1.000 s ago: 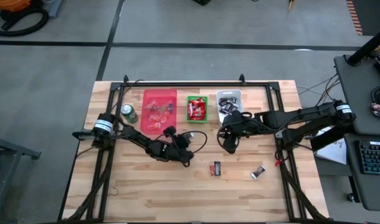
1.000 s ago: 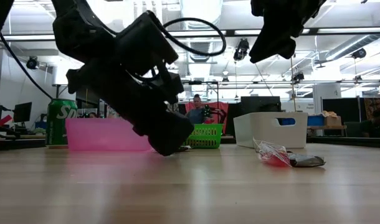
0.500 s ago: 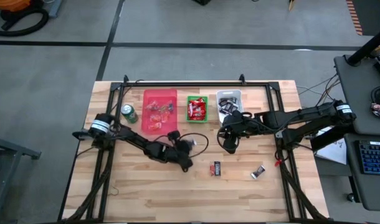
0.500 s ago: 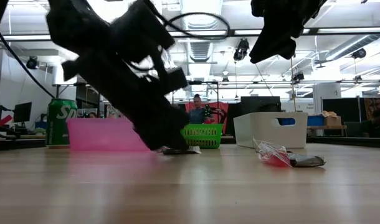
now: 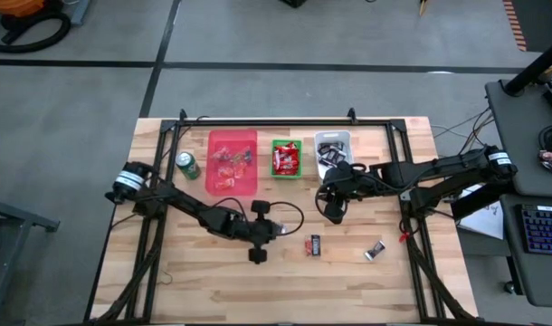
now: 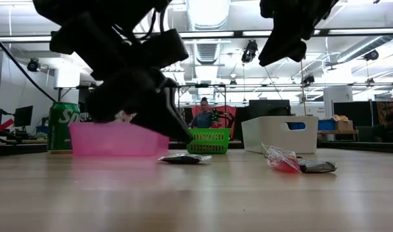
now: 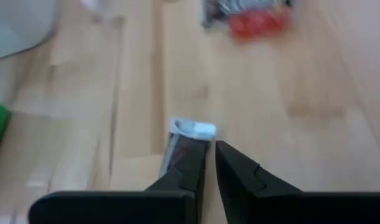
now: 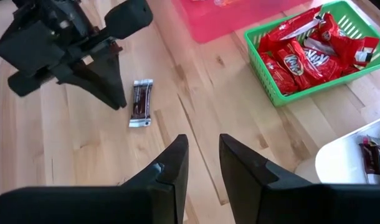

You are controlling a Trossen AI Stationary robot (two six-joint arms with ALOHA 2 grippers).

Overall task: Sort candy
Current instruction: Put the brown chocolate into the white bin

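High view: left arm is reaching further toward 5 o'clock than half a second ago; left gripper (image 5: 278,232) is now sitting just at the 9 o'clock side of the dark candy bar (image 5: 316,244) on the bench (image 5: 375,272), not yet on it. A second loose piece, the mixed-wrapper candy (image 5: 375,250), is lying at 3 o'clock of the bar, well apart. Right gripper (image 5: 335,205) is hanging at 6 o'clock of the white bin (image 5: 331,138) and is showing no shift across the three frames. Pink bin (image 5: 233,139), green bin (image 5: 286,143) and white bin are all holding sweets already; green can (image 5: 187,165) is standing at 9 o'clock of the pink bin

Low view: the left arm's bulk is lifting clear of the dark bar (image 6: 183,158), which a second ago was hidden behind it; the bar is lying flat and untouched. The red-and-silver piece (image 6: 292,164) is resting at its 3 o'clock. A person is sitting in the room behind

Left wrist view: left gripper (image 7: 210,149) is pressed nearly together, a thin gap only, holding nothing; tips are hovering just at the near end of the bar (image 7: 184,141)

Right wrist view: right gripper (image 8: 202,148) is slightly spread and empty; the bar (image 8: 141,101) and left gripper are lying ahead of it

Judgement: the approach is closing on the bar, but the fingers are needing to spread before any pick; several pieces are remaining to sort
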